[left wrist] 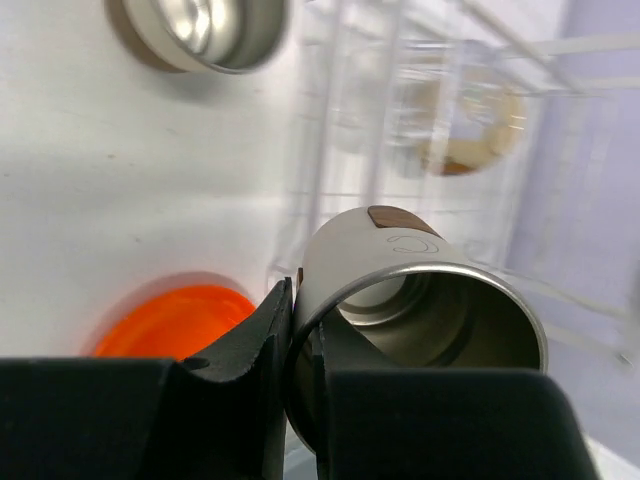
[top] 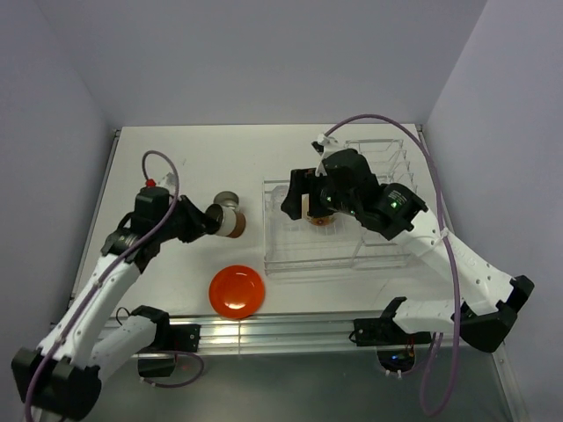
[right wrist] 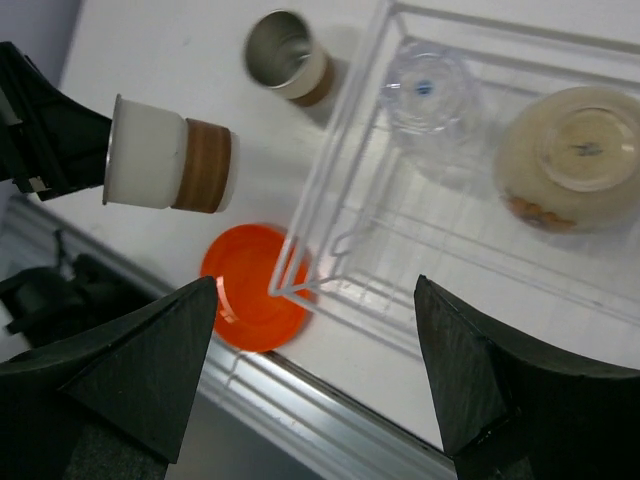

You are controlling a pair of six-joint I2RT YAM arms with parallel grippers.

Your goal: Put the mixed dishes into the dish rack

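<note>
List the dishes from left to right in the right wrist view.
In order: held cup, clamped by the left gripper → other cup → clear glass → beige bowl. The orange plate overlaps the first two sideways, so it is left out.

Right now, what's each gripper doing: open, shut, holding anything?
Left gripper: jaws shut on the rim of a brown-banded cup.
Right gripper: jaws open, holding nothing.
</note>
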